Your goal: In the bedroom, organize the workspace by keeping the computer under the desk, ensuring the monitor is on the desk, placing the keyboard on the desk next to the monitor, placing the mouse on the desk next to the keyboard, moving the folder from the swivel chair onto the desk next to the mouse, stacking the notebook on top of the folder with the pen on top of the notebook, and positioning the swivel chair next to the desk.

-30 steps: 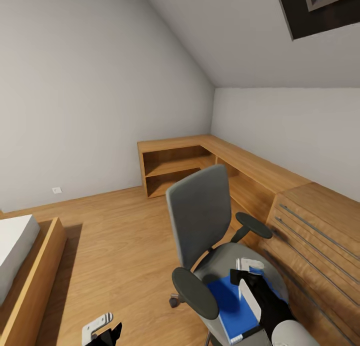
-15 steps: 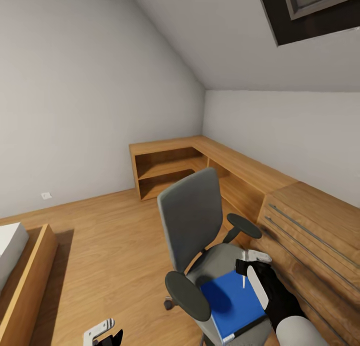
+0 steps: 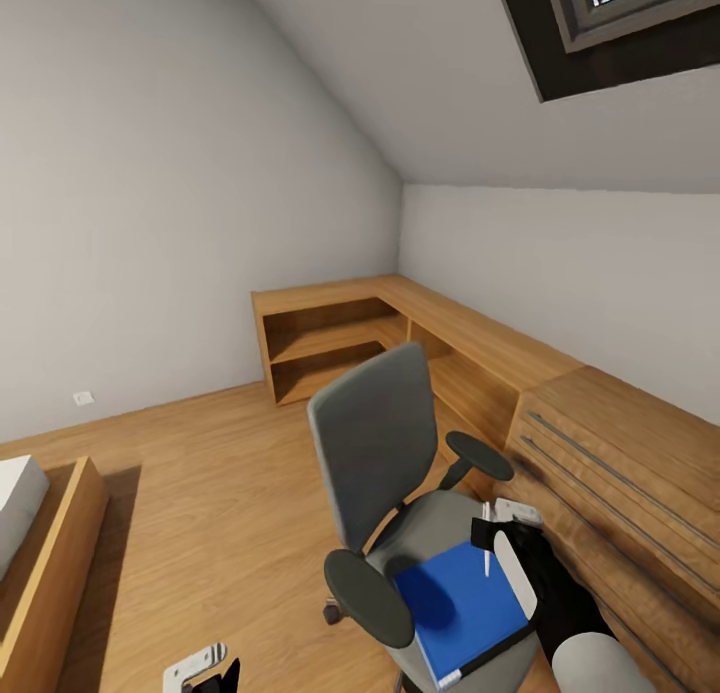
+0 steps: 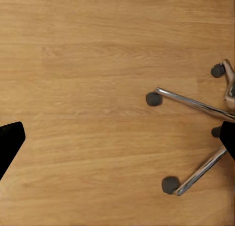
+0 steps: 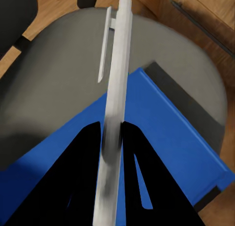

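- two views are carrying the change: the head camera is panning, so the whole room is sliding across the head view, while the swivel chair (image 3: 400,493) itself is not rolling.
- the wooden shelf unit (image 3: 330,338) and drawer cabinet (image 3: 620,473) are standing behind the chair, their shelves looking bare; no black counter is showing here, so i judge a drive to it is yet to come.
- the folder (image 3: 460,603) is lying flat on the chair seat, with nothing resting on it.
- the right pincer (image 3: 488,538) is still hanging low over the folder's right-hand side, pinching the pen (image 5: 115,103) upright between pressed fingers.
- the left pincer (image 4: 117,138) is spreading wide over bare floor, beside the chair's chrome base (image 4: 196,138).
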Motion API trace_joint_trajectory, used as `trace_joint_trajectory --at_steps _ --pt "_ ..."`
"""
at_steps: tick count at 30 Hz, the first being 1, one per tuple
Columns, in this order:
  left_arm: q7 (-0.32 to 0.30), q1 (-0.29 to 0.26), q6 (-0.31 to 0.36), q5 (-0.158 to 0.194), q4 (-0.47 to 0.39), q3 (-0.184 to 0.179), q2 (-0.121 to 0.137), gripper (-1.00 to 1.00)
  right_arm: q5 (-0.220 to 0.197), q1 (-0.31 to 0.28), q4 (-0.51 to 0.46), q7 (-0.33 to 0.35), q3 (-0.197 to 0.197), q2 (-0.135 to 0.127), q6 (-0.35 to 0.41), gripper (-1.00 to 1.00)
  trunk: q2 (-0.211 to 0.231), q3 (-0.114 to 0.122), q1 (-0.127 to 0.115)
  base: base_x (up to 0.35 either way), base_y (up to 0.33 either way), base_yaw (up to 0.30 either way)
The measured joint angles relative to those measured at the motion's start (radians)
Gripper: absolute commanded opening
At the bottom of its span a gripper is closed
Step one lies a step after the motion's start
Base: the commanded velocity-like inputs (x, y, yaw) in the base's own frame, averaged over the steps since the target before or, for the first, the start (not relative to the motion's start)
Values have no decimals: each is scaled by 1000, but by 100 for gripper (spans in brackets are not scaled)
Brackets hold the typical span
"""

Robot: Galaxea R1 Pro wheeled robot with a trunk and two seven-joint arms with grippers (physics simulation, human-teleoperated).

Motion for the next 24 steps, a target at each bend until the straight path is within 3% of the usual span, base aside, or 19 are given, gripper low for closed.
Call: trace_joint_trajectory --at_steps 7,16,24 --pt "-6 0 -46 -4 120 0 3 100 -3 6 -106 1 0 4 88 -100 49 22 -27 0 0 -63" --pt "-10 -1 -96 -3 158 -1 1 100 -5 7 -122 1 0 6 89 -100 112 50 -61 0 0 -248" --pt "-10 -1 -140 0 174 2 1 100 -7 8 -122 1 0 8 83 -100 112 50 -61 0 0 -112"
